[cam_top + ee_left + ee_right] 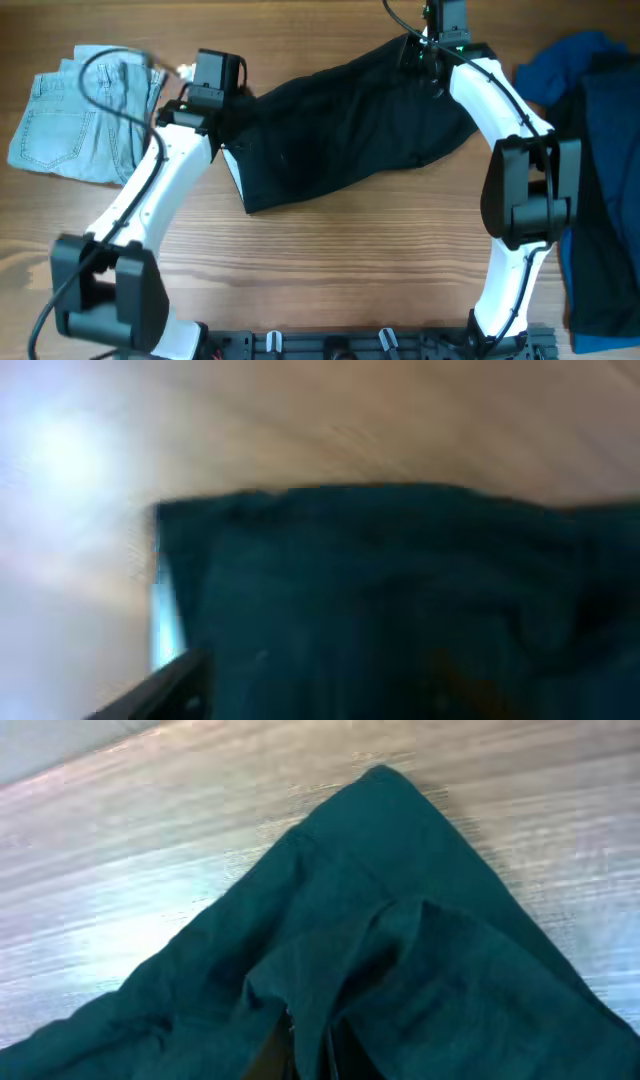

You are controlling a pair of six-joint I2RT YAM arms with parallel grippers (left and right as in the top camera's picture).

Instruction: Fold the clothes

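Over black shorts point(350, 120), right gripper point(432, 48) pinching them, left gripper point(210, 100) opening

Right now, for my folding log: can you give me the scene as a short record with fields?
black shorts: lying rumpled across the middle of the table
denim shorts: folded, far left
blue garments: piled at the right edge
right gripper: shut on the black shorts' far right corner
left gripper: at the black shorts' left edge; opening, wrist view blurred

One each: black shorts point(350, 125), denim shorts point(60, 135), blue garment point(560, 65), navy garment point(605, 200).
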